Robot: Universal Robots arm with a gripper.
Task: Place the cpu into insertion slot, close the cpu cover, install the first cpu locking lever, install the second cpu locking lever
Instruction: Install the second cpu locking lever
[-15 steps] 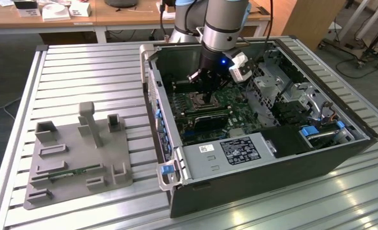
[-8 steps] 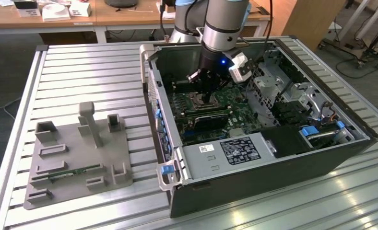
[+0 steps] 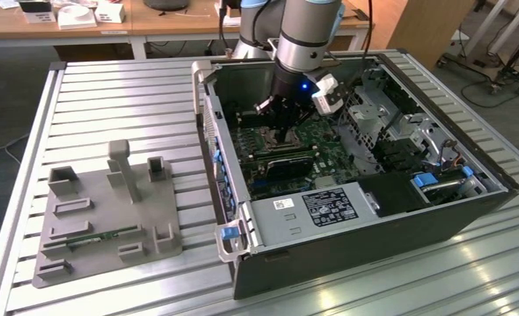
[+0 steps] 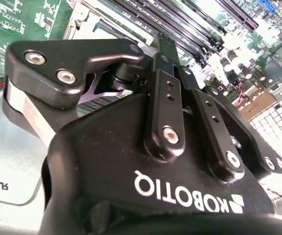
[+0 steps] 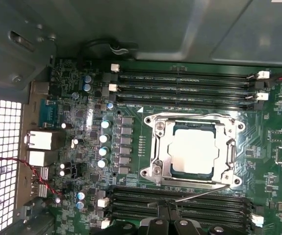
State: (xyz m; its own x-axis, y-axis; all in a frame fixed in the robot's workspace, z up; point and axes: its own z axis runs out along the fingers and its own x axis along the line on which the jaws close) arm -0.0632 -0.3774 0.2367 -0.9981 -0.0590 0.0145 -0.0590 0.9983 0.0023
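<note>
In the first wrist view the cpu (image 5: 193, 151), with its dull silver top, lies in the insertion slot (image 5: 239, 180) on the green board. The cpu cover (image 5: 161, 147) lies flat around it, and the chip shows through its window. A thin wire locking lever (image 5: 202, 193) slants along the socket's near edge, standing off from it. My gripper (image 5: 166, 206) is shut, its black fingertips right at that lever's free end; I cannot tell whether they touch it. In the exterior view the gripper (image 3: 280, 130) reaches down into the case over the socket. The second wrist view shows the fingers (image 4: 163, 73) pressed together.
Long black memory slots (image 5: 185, 81) flank the socket on both sides. The open computer case (image 3: 365, 217) walls in the board, with a drive cage (image 3: 391, 122) at the exterior view's right. A grey fixture (image 3: 101, 210) sits on the slatted table. Red wires (image 5: 33, 171) run near the rear ports.
</note>
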